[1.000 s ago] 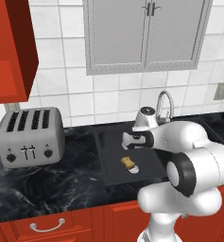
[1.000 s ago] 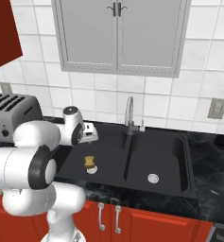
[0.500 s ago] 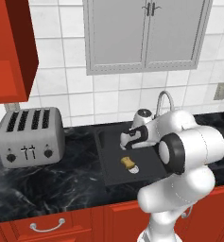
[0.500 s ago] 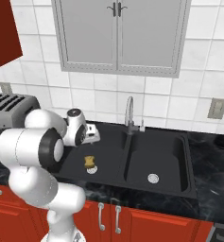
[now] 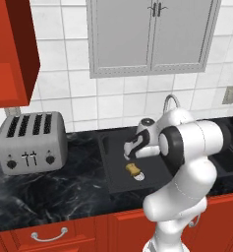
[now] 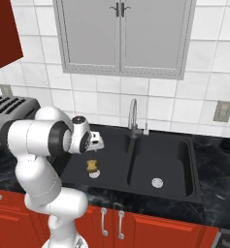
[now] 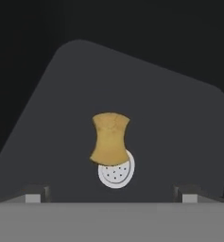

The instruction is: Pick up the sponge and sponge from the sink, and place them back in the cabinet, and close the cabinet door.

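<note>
Fingers (image 7: 40,193) spread wide, empty, tan sponge (image 7: 109,144) between them, farther ahead, on sink floor (image 7: 179,127)

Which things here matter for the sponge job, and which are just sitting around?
Job: tan-yellow sponge in the sink; red wall cabinet; open pincer above the sponge.
Bystanders: toaster, faucet, grey double-door unit, wall outlet.

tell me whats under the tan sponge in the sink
The tan sponge lies partly on the white round drain on the basin floor. The drain's upper part is covered by it.
</note>
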